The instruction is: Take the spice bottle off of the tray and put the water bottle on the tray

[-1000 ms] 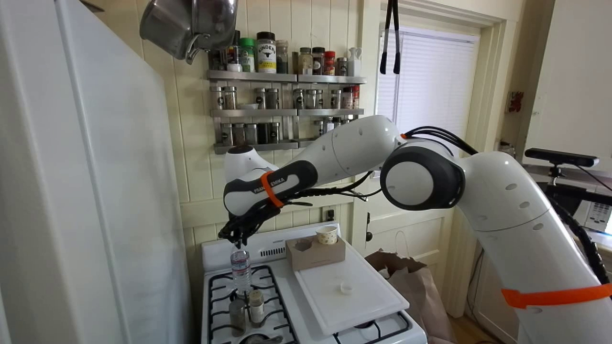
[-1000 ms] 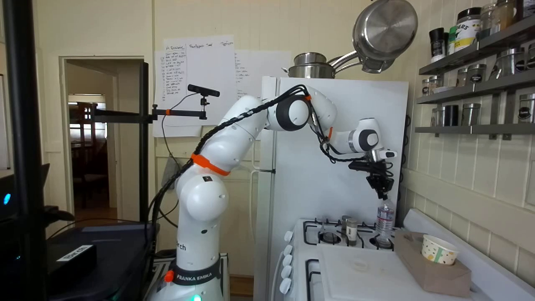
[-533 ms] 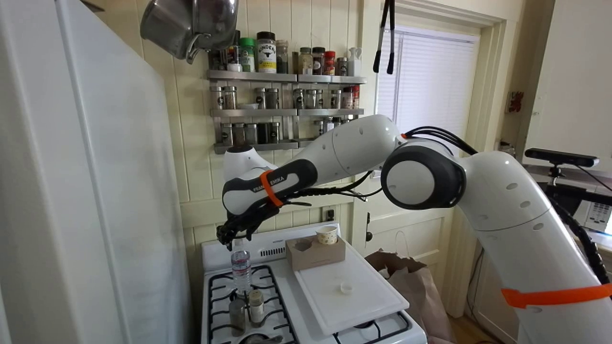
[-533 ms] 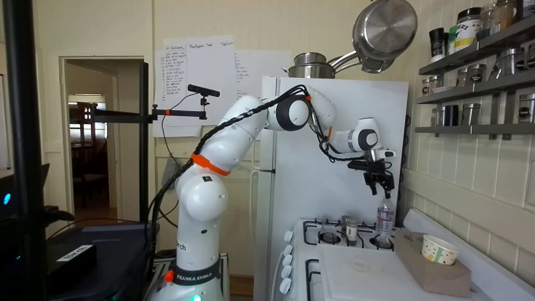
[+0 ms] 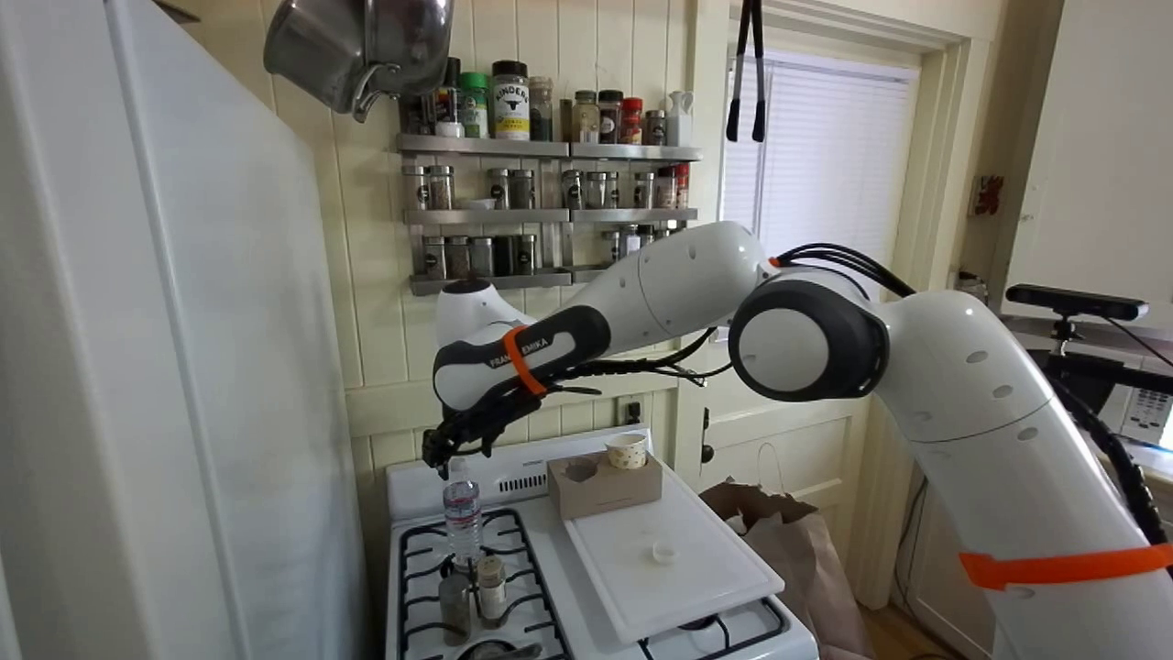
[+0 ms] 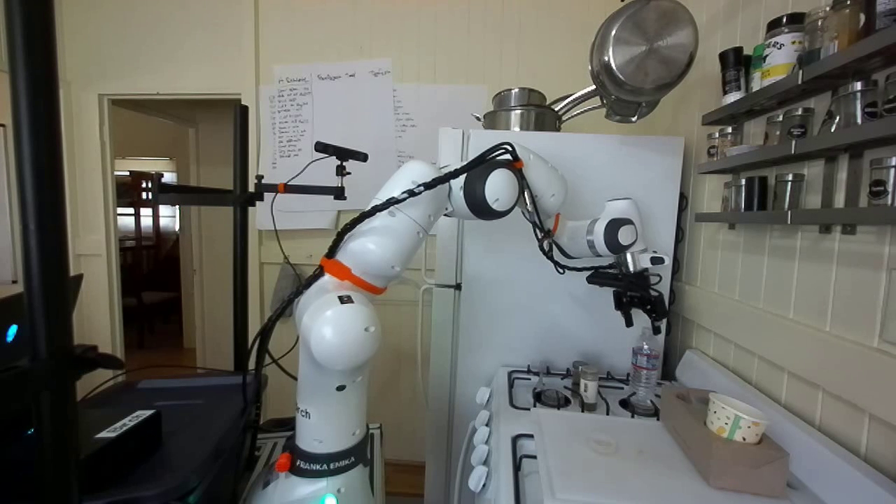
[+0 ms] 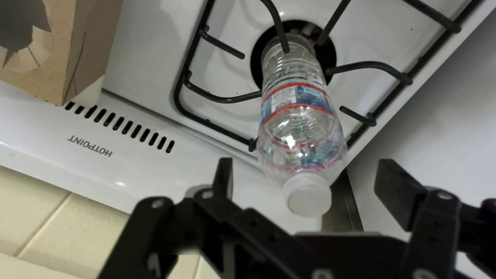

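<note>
Bottle [image 5: 463, 513]: in an exterior view, we list it upright over the grate [image 5: 544, 587], top end up, long axis vertical.
Pale jar [image 5: 492, 596] and grey jar [image 5: 454, 612]: upright on the same grate, near the bottle; we take one of them for the spice item, so that half looks done.
Tray [image 5: 678, 596]: beside the grate; the bottle is not yet on it.
Gripper [image 6: 642, 326]: in an exterior view, fingers parted, about level with the top of the bottle [image 6: 645, 367]; one fingertip overlaps it there, and whether they touch we cannot tell.
Axis: vertical in this view too.
Cap [image 7: 309, 199]: in the wrist view, white, pointing toward the gripper, between the fingers [image 7: 224, 174] with a gap on either side; nothing clamped.
Lower end: pointing away from the gripper, among the prongs [image 7: 224, 99] at the burner [image 7: 256, 58]; whether resting on them or sunk lower, we cannot tell.
Plastic: clear, ribbed below the label [image 7: 302, 95]; we expect thin walls that dent if squeezed, smooth enough to slip.
Weight: water level unclear; we would reckon on a full load.
Hold: just under the cap, the stiffest part, we judge; a loose pinch could let it swing.
</note>
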Available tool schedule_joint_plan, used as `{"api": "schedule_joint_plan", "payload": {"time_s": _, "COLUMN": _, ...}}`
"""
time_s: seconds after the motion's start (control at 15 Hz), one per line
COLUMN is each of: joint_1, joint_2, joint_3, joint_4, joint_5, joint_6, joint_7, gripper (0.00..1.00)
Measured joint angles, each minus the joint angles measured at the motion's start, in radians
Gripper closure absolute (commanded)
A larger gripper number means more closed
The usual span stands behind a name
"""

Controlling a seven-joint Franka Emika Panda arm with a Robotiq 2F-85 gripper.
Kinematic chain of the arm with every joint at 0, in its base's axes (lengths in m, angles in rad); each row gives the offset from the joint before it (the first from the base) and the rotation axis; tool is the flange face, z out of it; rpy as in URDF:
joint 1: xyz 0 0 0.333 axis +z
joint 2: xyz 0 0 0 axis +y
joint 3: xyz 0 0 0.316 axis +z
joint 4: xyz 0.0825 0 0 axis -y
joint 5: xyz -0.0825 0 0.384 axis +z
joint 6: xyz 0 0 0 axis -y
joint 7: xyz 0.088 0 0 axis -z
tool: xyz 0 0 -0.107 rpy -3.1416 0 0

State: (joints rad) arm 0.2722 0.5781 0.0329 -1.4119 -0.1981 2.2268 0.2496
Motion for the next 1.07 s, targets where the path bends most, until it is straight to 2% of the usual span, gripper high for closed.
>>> {"api": "schedule_joint_plan", "payload": {"time_s": 0.07, "joint_1": -0.001, "joint_2": 0.001, "joint_3": 0.0, "joint_4": 0.0, "joint_5": 0.0, "joint_6": 0.0, "joint_7": -0.001, "gripper": 0.47}}
{"api": "schedule_joint_plan", "payload": {"time_s": 0.47, "joint_1": -0.002, "joint_2": 0.019, "joint_3": -0.002, "joint_4": 0.019, "joint_5": -0.002, "joint_6": 0.017, "joint_7": -0.011, "gripper": 0.92}}
{"api": "schedule_joint_plan", "payload": {"time_s": 1.07, "joint_1": 0.007, "joint_2": 0.029, "joint_3": 0.0, "joint_4": 0.049, "joint_5": -0.008, "joint_6": 0.018, "joint_7": -0.039, "gripper": 0.92}}
